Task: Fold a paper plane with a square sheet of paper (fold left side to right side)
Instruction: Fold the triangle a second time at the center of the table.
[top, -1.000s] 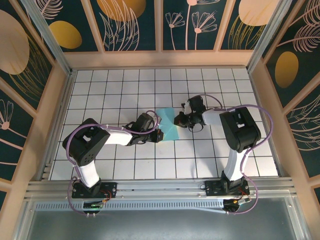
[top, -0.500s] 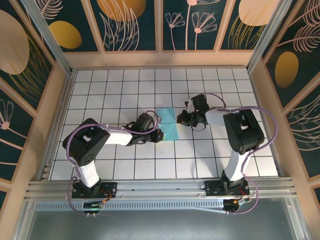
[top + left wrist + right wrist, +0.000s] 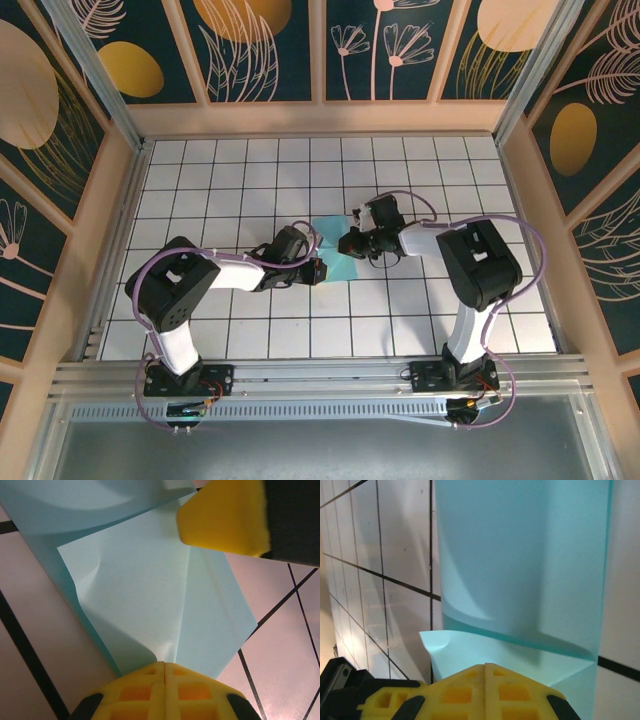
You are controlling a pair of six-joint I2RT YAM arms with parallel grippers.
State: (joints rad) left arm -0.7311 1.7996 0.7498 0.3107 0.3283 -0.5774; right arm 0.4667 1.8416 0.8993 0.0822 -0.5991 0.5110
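My left gripper (image 3: 164,665) has its fingers pressed together, tips at the near corner of the square sheet of paper (image 3: 145,595). The sheet lies mid-table on the white grid tiles (image 3: 230,180) between my two arms, and I cannot tell whether I pinch that corner or only pin it. My right gripper (image 3: 485,666) is closed on a lifted flap over the middle of the sheet, and the sheet bows in a soft curve ahead of it (no sharp crease there yet). The risk, I judge, is a skewed fold: if my right pulls harder than my left anchors, the sheet slides or pivots and the edges miss. Paper this thin could also buckle into a stray crease, or tear at either tip.
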